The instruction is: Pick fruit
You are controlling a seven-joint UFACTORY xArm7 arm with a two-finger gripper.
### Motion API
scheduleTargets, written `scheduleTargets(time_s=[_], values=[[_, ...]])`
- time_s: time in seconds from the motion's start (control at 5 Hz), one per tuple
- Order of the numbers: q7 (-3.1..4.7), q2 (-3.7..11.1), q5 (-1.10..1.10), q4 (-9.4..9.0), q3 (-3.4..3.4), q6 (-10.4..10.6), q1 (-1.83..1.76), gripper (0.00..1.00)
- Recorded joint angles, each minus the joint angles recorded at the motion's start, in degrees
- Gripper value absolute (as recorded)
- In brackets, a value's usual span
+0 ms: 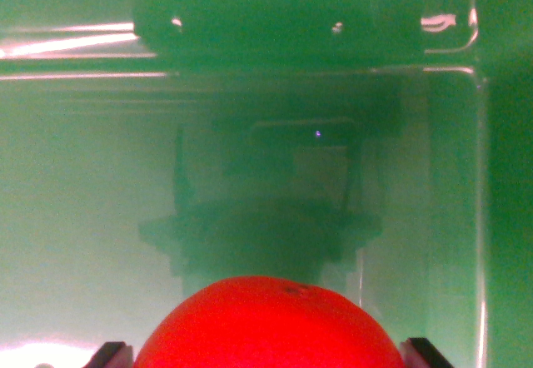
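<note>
Green shiny floor [83,218] lies behind a red fruit [268,325]; the gripper [268,353] pinches it between black fingertips [111,355]. No writing shows.

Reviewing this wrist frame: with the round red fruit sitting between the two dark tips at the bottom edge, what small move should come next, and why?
Probably a short straight lift. The round red fruit fills the gap between the gripper, one dark tip at each flank, so it looks held, though contact is cropped. The clear green-tinted container wall stands close at the wrist view's right, so rising before moving sideways seems safer.
</note>
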State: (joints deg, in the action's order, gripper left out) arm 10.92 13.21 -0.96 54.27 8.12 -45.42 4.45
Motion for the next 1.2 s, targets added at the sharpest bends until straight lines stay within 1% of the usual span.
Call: scheduleTargets(time_s=[0.2, 0.4, 0.6, 0.8, 1.0, 1.2], values=[[-0.05, -1.16, -0.15, 1.16, 0.03, -2.3, -0.07, 1.00], [-0.05, -1.16, -0.15, 1.16, 0.03, -2.3, -0.07, 1.00], [-0.09, -2.33, -0.31, 2.34, 0.07, -4.7, -0.14, 1.00], [-0.09, -2.33, -0.31, 2.34, 0.07, -4.7, -0.14, 1.00], [-0.14, -3.62, -0.48, 3.64, 0.11, -7.2, -0.22, 1.00], [-0.14, -3.62, -0.48, 3.64, 0.11, -7.2, -0.22, 1.00]])
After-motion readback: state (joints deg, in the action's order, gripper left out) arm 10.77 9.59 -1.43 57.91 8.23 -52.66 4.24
